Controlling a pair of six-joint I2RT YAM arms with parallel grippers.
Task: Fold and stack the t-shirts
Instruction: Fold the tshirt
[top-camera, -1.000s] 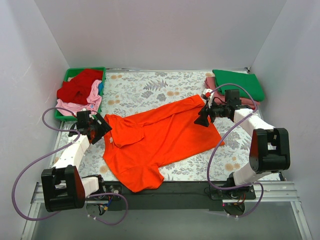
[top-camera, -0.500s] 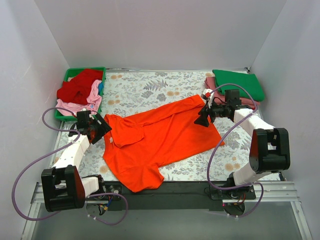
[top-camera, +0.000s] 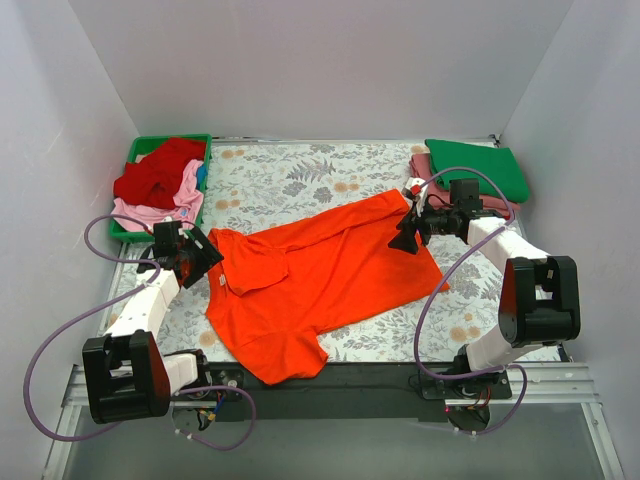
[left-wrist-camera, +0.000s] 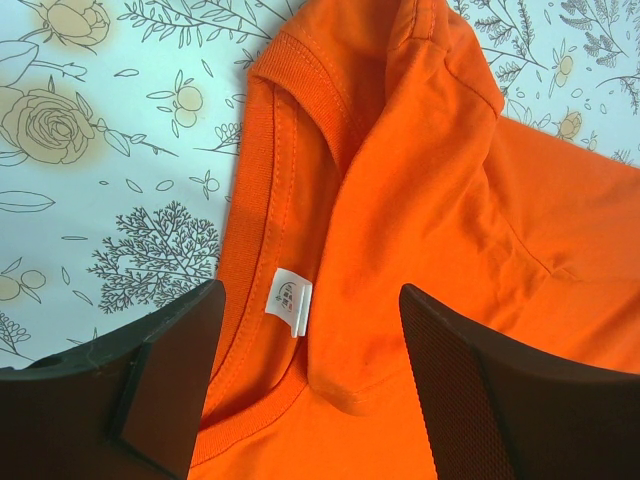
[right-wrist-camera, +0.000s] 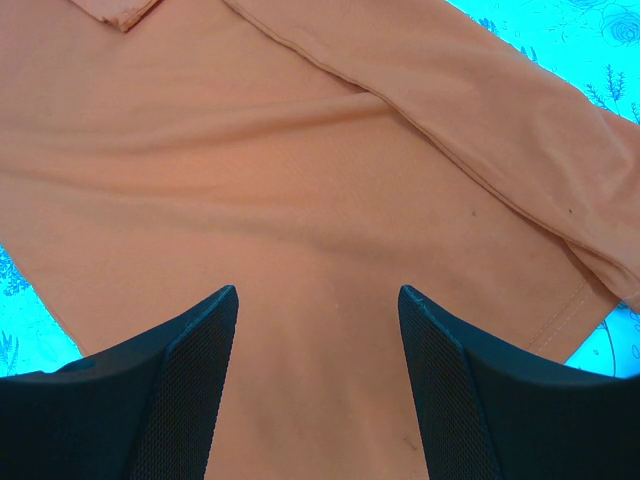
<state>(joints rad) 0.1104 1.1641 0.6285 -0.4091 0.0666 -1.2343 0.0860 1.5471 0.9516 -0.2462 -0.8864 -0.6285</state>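
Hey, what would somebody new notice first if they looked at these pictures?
The bright orange t-shirt, spread across the middle of the floral table, dominates. The left gripper sits open at its collar, the right gripper open over its opposite end. Next: the folded green shirt stacked on pink ones at far right.

A green plastic tray (top-camera: 140, 145) sits at the far left corner of the floral-patterned table cover (top-camera: 290, 180). Plain white walls (top-camera: 320, 70) enclose the left, far and right sides.
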